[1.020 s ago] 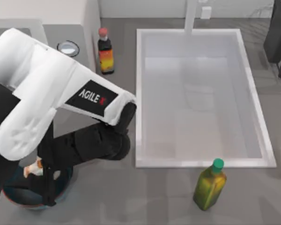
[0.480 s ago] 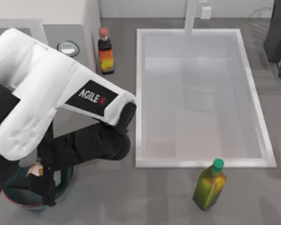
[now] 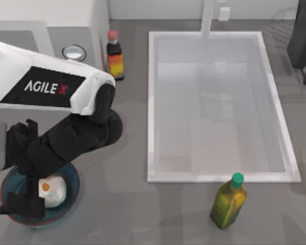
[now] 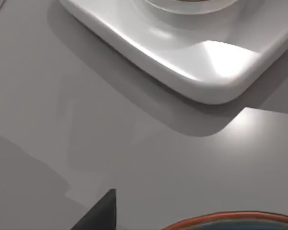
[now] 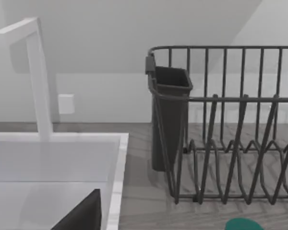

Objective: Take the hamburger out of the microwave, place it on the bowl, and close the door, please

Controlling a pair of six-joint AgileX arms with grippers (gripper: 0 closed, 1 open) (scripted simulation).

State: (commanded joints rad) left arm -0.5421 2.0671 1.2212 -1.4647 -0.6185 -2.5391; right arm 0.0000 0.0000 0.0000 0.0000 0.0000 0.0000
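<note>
The hamburger (image 3: 52, 192), a pale lump with an orange spot, lies in the dark blue bowl (image 3: 71, 179) at the table's front left. My left gripper (image 3: 24, 202) hangs over the bowl's left part, open, with the hamburger free beside its fingers. In the left wrist view one dark fingertip (image 4: 103, 215) and the bowl's reddish rim (image 4: 230, 219) show. The microwave (image 3: 74, 20) stands at the back left with a silver dial (image 3: 74, 52) on its front. I cannot tell how the door stands. The right wrist view has one fingertip (image 5: 84, 215) of my right gripper, spread wide to the side.
A white sink (image 3: 219, 176) fills the middle and right, its faucet (image 3: 208, 18) at the back. A dark sauce bottle (image 3: 115, 61) stands by the microwave and a green bottle (image 3: 228, 201) at the front. A black dish rack (image 5: 230, 143) stands at the back right.
My left arm has swung to the left and drawn back from the hamburger. The hamburger, held before, now rests loose in the bowl.
</note>
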